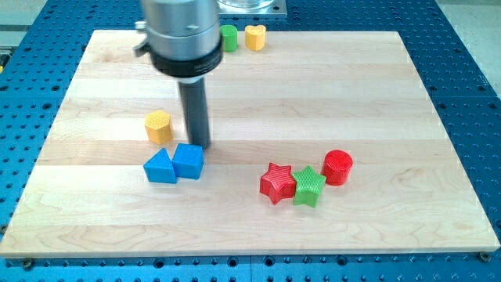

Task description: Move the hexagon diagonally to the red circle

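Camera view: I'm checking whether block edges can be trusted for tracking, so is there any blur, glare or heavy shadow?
Camera view: sharp overall; the yellow hexagon and red circle have crisp edges. Lighting is even, with soft shadows under the blocks. My tip is blurred; the arm housing above it shows mild sheen.

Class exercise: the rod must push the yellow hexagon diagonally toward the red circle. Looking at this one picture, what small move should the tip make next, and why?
Probably slide my tip round to the view's upper left of the yellow hexagon. The tip now sits to the hexagon's right, just above the blue cube, while the red circle lies toward the view's lower right. Pushing from here would drive the hexagon the wrong way.
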Motion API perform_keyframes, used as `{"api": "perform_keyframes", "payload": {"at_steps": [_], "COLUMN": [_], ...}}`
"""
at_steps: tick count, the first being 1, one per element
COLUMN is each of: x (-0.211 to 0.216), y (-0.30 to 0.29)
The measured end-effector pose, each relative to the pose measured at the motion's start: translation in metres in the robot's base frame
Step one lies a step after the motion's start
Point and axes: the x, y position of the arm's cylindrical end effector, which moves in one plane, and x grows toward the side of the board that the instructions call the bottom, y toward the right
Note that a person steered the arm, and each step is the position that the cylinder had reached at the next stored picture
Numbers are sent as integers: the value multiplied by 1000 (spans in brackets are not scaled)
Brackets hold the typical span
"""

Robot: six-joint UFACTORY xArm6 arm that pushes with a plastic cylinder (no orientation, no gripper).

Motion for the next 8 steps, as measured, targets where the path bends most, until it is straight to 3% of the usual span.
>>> {"api": "perform_keyframes", "payload": {"at_steps": [3,6,7,8], "x": [22,-26,0,-21], "y": [-128,-106,-94,-36]}}
